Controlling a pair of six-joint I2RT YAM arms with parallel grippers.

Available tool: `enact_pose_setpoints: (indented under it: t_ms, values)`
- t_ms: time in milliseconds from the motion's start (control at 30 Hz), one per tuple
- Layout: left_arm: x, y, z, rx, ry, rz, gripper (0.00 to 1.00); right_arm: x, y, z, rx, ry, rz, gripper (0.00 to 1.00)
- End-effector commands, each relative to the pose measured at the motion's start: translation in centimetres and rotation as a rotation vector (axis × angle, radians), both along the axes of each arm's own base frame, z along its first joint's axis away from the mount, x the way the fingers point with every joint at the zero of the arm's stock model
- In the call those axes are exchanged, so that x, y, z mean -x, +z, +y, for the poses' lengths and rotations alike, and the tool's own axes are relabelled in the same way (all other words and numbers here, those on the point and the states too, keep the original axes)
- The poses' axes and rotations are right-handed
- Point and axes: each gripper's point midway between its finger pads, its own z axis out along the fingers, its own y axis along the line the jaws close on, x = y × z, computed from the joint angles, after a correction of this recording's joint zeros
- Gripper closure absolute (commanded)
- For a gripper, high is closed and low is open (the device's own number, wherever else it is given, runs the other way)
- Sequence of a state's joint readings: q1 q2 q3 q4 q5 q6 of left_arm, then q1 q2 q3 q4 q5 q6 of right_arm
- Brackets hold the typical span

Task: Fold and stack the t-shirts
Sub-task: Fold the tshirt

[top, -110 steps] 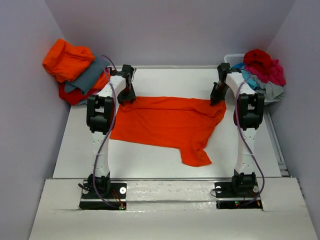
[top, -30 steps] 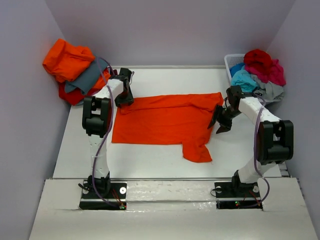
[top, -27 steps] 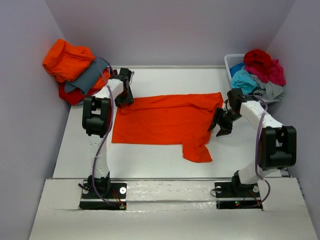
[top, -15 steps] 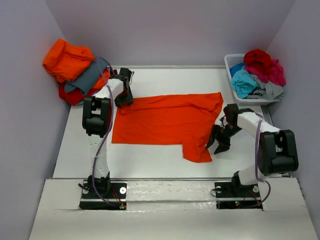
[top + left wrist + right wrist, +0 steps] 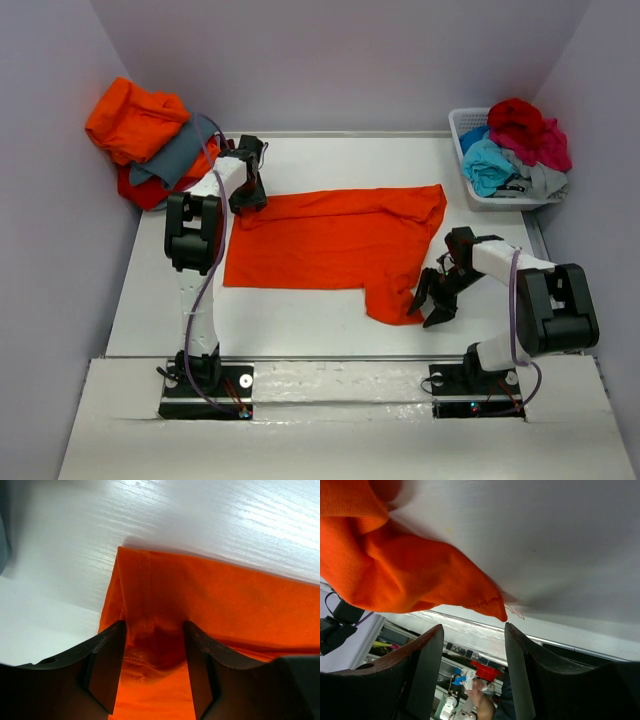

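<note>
A bright orange t-shirt (image 5: 325, 245) lies spread flat across the middle of the table, one sleeve (image 5: 393, 300) pointing toward the near edge. My left gripper (image 5: 246, 197) rests on its far left corner. In the left wrist view that gripper (image 5: 155, 667) is open, its fingers (image 5: 105, 670) astride slightly puckered hem cloth (image 5: 150, 605). My right gripper (image 5: 432, 303) is low on the table just right of the sleeve. It (image 5: 472, 665) is open with nothing between its fingers, and the sleeve's tip (image 5: 485, 602) lies just ahead of them.
A heap of orange, grey and red shirts (image 5: 145, 135) sits on the table's far left corner. A white slatted basket (image 5: 460, 125) at the far right holds red, turquoise and grey shirts (image 5: 515, 140). The table's near edge (image 5: 330, 357) runs close behind the right gripper.
My right gripper has swung from beside the shirt's right edge toward the near side, down to the sleeve. The left gripper and the shirt have stayed put.
</note>
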State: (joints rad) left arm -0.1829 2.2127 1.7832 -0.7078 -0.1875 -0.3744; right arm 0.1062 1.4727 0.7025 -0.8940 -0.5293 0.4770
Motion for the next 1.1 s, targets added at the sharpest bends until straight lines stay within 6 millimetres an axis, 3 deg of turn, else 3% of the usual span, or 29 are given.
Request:
enact_pose_setpoints:
  t_ms: [0,333,467,700,900,967,1067]
  values:
    - [-0.4,1.1,0.1,-0.013,-0.008,-0.011,0.39,-0.9,0.0,0.1,0.011,-0.017,-0.056,0.42]
    - [-0.4,1.1,0.0,-0.007,-0.009,-0.010,0.39,-2.8,-0.4,0.1,0.041,-0.103,-0.121,0.45]
    - [-0.4,1.1,0.0,-0.008,-0.011,-0.010,0.40,-2.4,-1.6,-0.2,0.060,-0.093,-0.083,0.45]
    - [-0.4,1.1,0.1,-0.012,-0.013,-0.009,0.39,-2.0,-2.0,-0.5,0.078,-0.098,-0.069,0.47]
    - [-0.4,0.9,0.1,-0.014,-0.012,-0.004,0.39,-2.0,-2.1,-0.6,0.088,-0.101,-0.065,0.88]
    - [-0.4,0.9,0.1,-0.014,-0.012,-0.003,0.39,-2.1,-2.0,-0.6,0.089,-0.101,-0.069,0.93]
    - [-0.4,0.9,0.1,-0.016,-0.013,-0.003,0.39,-2.7,-1.2,-0.5,0.082,-0.102,-0.098,0.93]
